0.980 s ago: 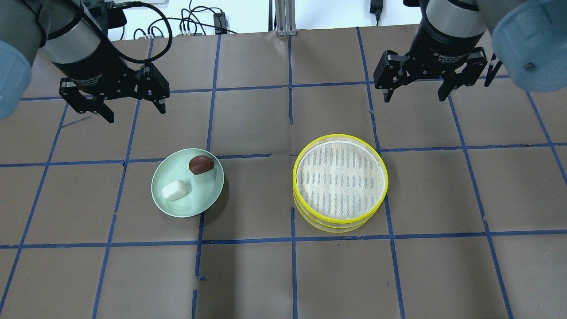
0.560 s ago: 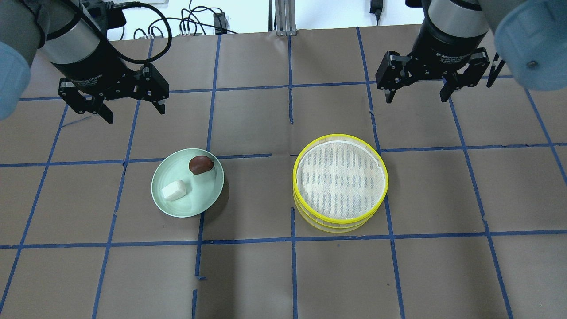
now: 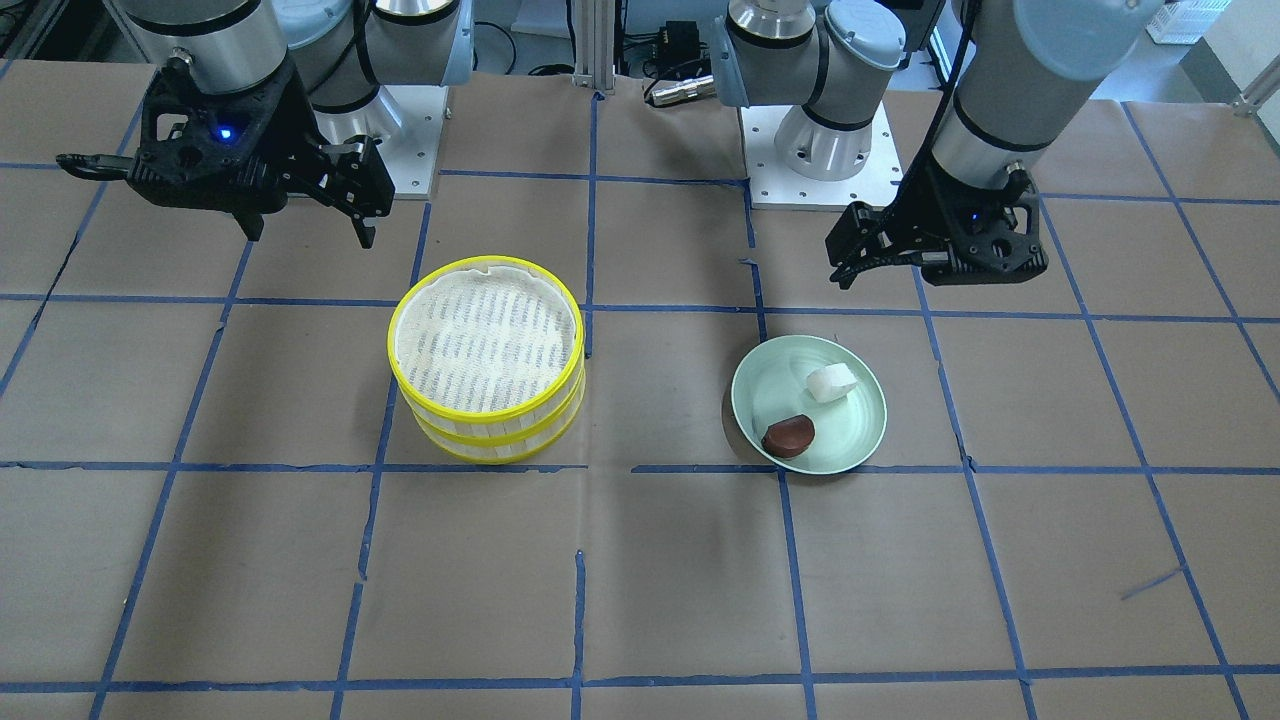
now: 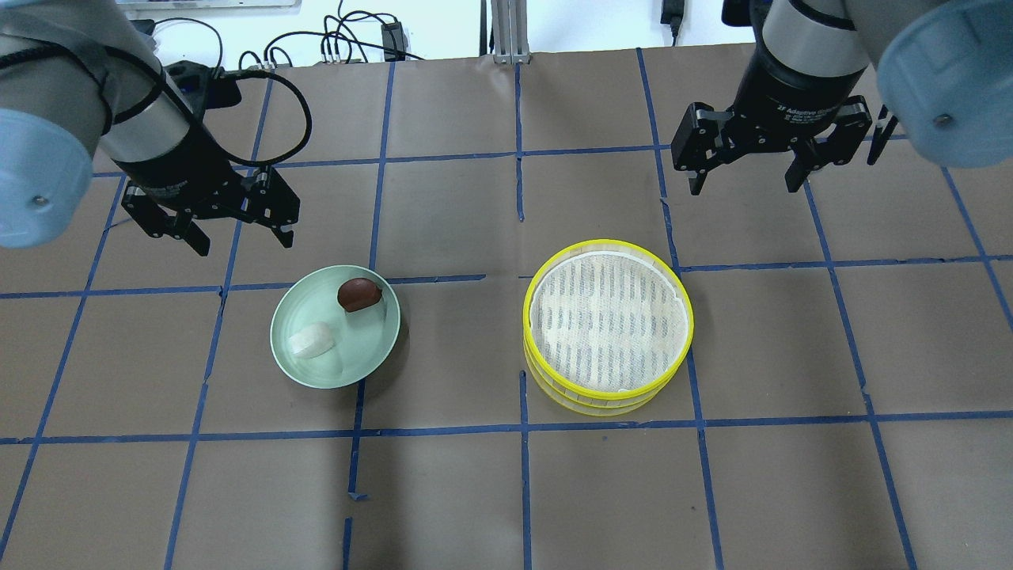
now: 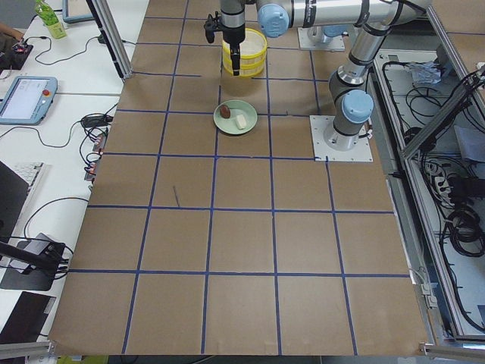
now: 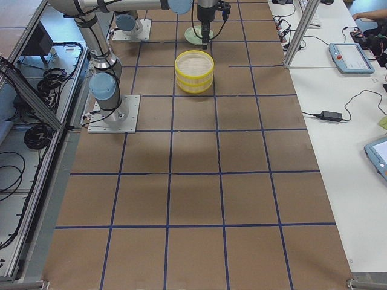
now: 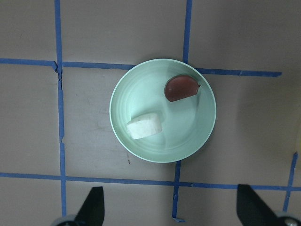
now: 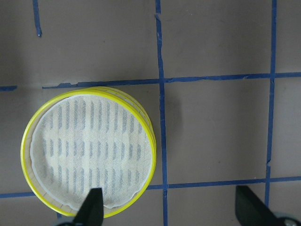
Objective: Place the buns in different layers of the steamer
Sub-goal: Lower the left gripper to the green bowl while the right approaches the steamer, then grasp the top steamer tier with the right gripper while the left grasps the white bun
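Observation:
A white wedge bun point(image 4: 312, 340) point(image 7: 145, 126) point(image 3: 831, 382) and a dark reddish-brown bun point(image 4: 358, 294) point(image 7: 181, 88) point(image 3: 789, 436) lie on a pale green plate point(image 4: 305, 372) point(image 7: 141, 94) point(image 3: 770, 380). The two yellow-rimmed steamer layers point(image 4: 608, 324) point(image 3: 486, 340) point(image 8: 89, 153) stand stacked, and the top one holds nothing. My left gripper point(image 4: 241, 237) point(image 3: 880, 262) is open above the table just behind the plate. My right gripper point(image 4: 744, 176) point(image 3: 305, 228) is open behind the steamer and to its right.
Brown paper with a blue tape grid covers the table point(image 4: 506, 475). Cables and a power supply point(image 4: 348, 39) lie past the far edge. The arm bases point(image 3: 820, 150) stand at the robot's side of the table.
My left gripper has moved down and toward the plate. My right gripper has shifted only slightly. Buns, plate and steamer have not moved.

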You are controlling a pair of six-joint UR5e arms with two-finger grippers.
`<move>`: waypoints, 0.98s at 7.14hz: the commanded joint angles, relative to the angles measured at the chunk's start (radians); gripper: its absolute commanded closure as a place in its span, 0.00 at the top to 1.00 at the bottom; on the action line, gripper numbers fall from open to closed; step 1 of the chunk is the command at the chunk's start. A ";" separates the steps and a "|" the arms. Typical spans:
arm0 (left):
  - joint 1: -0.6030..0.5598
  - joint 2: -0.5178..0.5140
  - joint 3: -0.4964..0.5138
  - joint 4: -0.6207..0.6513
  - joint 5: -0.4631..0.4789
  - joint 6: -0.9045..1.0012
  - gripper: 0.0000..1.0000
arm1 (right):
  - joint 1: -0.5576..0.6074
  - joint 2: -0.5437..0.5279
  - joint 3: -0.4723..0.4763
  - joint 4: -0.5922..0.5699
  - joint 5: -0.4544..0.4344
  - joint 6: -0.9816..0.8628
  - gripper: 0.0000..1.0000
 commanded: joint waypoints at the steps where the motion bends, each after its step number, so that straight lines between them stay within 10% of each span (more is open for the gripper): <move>1: 0.015 -0.024 -0.151 0.146 0.005 0.010 1.00 | 0.002 0.012 0.080 -0.061 0.015 -0.003 1.00; 4: 0.029 -0.145 -0.248 0.365 0.004 0.010 1.00 | 0.005 0.101 0.359 -0.404 0.006 -0.001 1.00; 7: 0.032 -0.246 -0.249 0.409 0.002 0.006 0.98 | 0.002 0.126 0.433 -0.499 0.009 0.003 0.95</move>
